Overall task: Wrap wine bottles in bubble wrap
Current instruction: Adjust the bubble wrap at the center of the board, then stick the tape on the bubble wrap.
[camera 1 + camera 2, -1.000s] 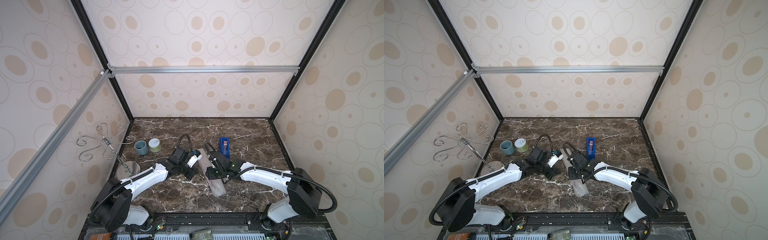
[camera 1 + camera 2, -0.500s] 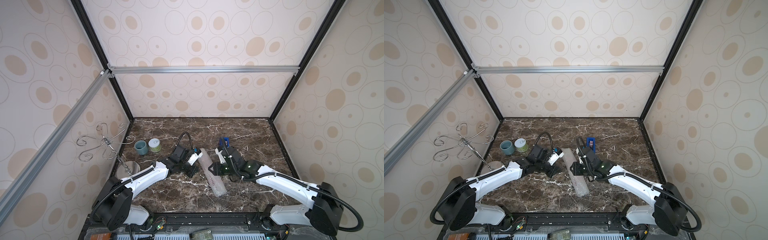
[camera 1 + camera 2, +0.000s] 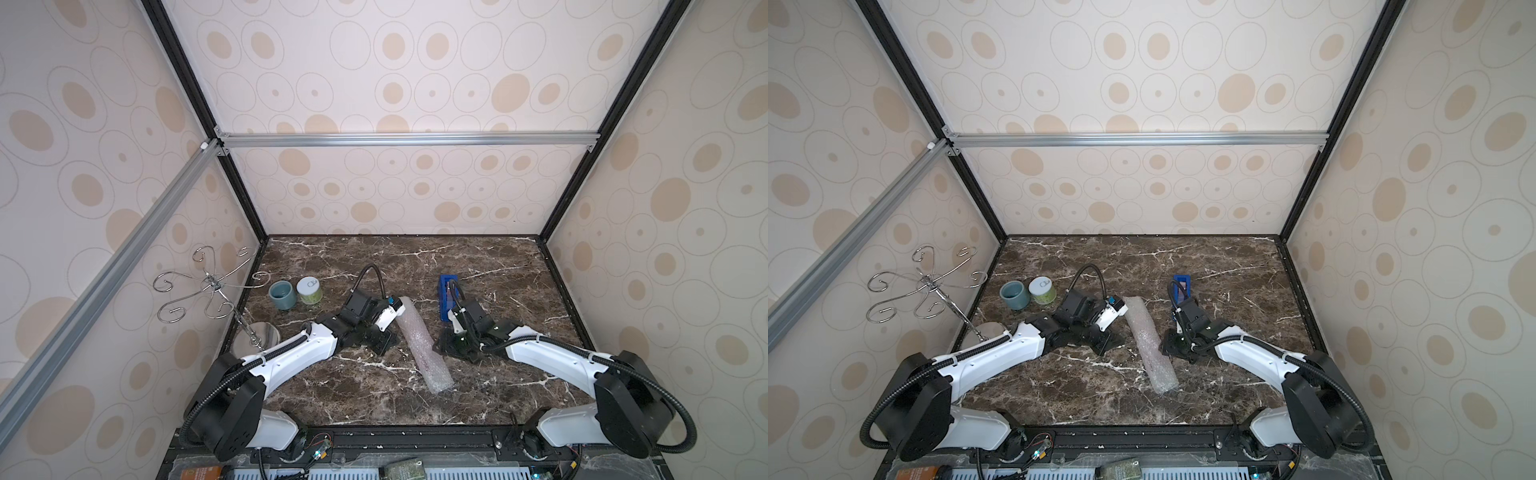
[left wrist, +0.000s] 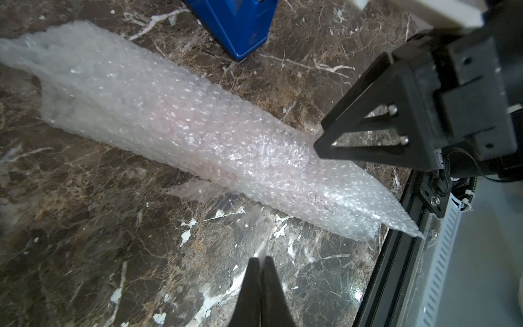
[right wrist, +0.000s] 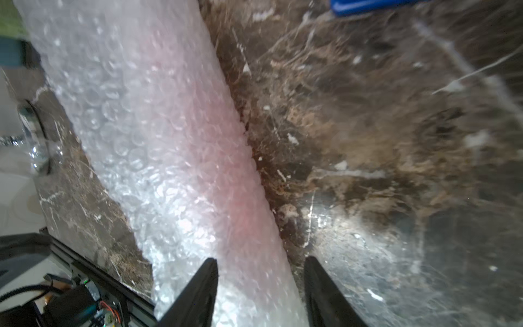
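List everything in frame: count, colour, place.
bubble wrap: 1, whitish clear, rolled up, lying mid-table
wine bottle: 1, only a pink tint shows, inside the wrap
clear strip: 1, translucent, from wrap to left tool
tape dispenser: 1, blue, beyond right tool
cup: 1, teal, far left
jar: 1, green and white, beside cup
hook stand: 1, chrome, left edge
table: 1, dark marble
left tool: 1, black, shut, apparently pinching the strip
right tool: 1, black, open, at the wrap's right edge
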### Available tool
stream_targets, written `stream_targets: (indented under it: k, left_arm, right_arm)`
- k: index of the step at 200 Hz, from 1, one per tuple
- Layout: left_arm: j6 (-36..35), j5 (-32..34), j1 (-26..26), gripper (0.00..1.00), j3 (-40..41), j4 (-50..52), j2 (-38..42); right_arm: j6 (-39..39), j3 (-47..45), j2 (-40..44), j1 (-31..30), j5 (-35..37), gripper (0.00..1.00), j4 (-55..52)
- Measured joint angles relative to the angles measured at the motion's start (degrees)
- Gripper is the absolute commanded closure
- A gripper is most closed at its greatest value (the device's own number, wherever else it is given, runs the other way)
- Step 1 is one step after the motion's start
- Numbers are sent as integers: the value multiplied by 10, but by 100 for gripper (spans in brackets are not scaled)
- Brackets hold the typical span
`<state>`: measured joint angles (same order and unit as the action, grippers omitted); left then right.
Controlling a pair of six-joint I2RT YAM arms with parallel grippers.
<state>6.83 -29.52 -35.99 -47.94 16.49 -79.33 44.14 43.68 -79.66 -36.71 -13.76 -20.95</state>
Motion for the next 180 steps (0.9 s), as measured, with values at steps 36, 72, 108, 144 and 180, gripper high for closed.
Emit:
stream_targets:
  k: [36, 72, 108, 144, 180]
  left_arm:
    - [-1, -5, 0, 100, -3, 9, -4]
    - [-6, -22, 2, 100, -30, 29, -42]
    - [-14, -47, 2, 100, -53, 56, -82]
    - [-31, -83, 3, 100, -76, 102, -109]
    - [-81, -116, 3, 100, -114, 177, -134]
  right_arm:
    - [-11, 3, -15, -19, -12, 36, 7]
    - [-20, 3, -20, -27, -12, 31, 8]
    - [-27, 3, -28, -35, -9, 27, 10]
    - [-36, 3, -28, -39, 2, 26, 10]
    - [-44, 3, -28, -40, 16, 26, 10]
